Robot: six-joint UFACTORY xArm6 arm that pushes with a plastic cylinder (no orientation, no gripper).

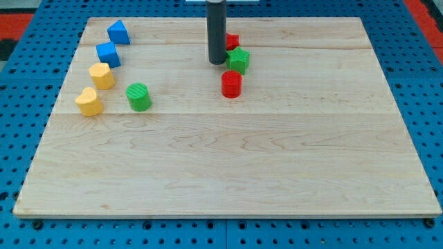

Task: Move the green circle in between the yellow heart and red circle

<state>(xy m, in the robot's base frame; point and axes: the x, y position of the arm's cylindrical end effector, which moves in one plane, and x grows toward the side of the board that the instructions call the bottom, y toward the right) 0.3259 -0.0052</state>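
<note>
Likely light and slippery, the small green plastic circle (138, 96) near the wooden desk's (277, 159) left edge wants pushing from its left side; my tip (217, 62) carries no fingers.

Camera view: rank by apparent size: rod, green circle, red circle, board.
1. Board, by far the largest.
2. Rod, my tip at the green star's left edge.
3. Green circle and red circle: look alike, no ranking.

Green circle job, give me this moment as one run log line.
my tip: beside green star | green circle: near yellow heart, untouched | red circle: mid-board | already roughly between
</note>
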